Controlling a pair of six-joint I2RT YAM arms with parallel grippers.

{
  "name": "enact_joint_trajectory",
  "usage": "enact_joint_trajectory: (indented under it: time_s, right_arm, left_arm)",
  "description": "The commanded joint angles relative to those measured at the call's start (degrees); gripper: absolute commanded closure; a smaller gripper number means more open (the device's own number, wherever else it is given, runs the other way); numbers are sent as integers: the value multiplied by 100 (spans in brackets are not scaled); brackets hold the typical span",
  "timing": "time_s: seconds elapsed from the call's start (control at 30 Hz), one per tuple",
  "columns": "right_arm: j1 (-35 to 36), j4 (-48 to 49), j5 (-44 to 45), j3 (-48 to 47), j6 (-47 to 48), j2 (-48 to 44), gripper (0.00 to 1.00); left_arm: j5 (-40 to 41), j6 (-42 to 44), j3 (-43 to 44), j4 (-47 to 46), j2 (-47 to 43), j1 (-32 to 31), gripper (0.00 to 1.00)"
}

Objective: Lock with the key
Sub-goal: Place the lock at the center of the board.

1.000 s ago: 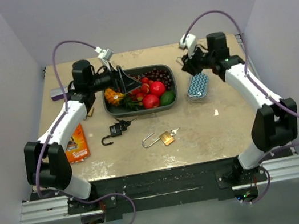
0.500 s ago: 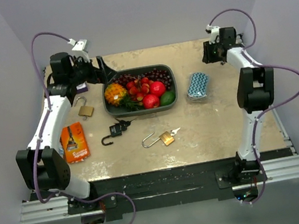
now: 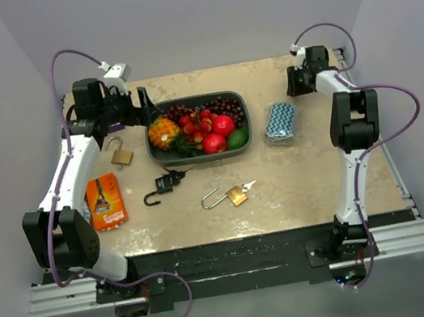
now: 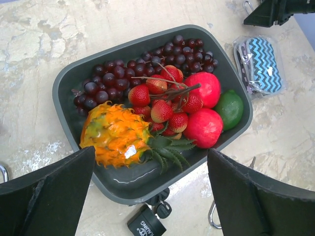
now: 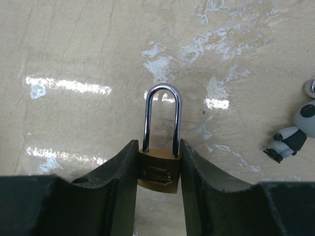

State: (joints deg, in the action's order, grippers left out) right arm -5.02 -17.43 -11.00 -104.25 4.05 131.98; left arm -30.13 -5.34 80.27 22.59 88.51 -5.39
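Note:
My right gripper (image 5: 158, 160) is shut on a small brass padlock (image 5: 158, 172); its silver shackle (image 5: 162, 115) is closed and points away from the wrist, just above the table. In the top view this gripper (image 3: 294, 81) is at the far right of the table. My left gripper (image 3: 143, 105) is open and empty at the left end of the grey fruit tray (image 3: 241, 143). A black padlock (image 3: 164, 184) with a key in it and its shackle open lies in front of the tray, also showing in the left wrist view (image 4: 146, 224). A brass padlock with a key (image 3: 235, 195) lies open mid-table.
The tray (image 4: 69, 81) holds a pineapple-like fruit (image 4: 114, 132), strawberries and grapes. A blue zigzag pouch (image 3: 280, 122) lies right of the tray. Another brass padlock (image 3: 120, 155) and an orange packet (image 3: 105, 200) lie at the left. A small panda figure (image 5: 295, 132) lies near the right gripper.
Both arms have swung outward: the left gripper moved from over the tray to its left end, and the right gripper moved from beside the pouch to the far right corner.

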Motion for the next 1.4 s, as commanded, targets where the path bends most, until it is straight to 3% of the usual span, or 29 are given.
enact_joint_trajectory:
  time_s: [0.0,0.43,0.5,0.53,0.57,0.67,0.9,1.07,1.17,1.37]
  right_arm:
    - [-34,275,125,-333,60,73,95]
    - [-131,118,257,-597,175,328,91]
    - [-166,82,292,-597,175,328,84]
    - [-166,73,292,-588,192,328,77]
    - [-184,73,292,-579,192,319,63]
    - [-201,73,318,-579,210,319,52]
    - [-237,-58,178,-763,271,319,39]
    - [-237,-261,-165,-1001,403,-66,32]
    - [-228,-278,-393,-940,552,-409,30]
    - [-237,-401,-815,-501,807,-1534,22]
  left_arm:
    - [34,104,24,9,-62,3,1]
    - [7,130,-99,26,-88,3,1]
    - [16,121,-90,35,-88,3,1]
    - [16,130,-90,35,-88,3,1]
    - [-1,121,-90,26,-88,3,1]
    - [-28,121,-90,26,-79,3,1]
    - [-177,297,-99,123,-114,3,1]
    - [-722,902,-467,-35,-386,-24,1]
    - [-714,1421,-854,-36,-650,-278,1]
    - [173,2081,-1812,-228,-1283,-1971,1]
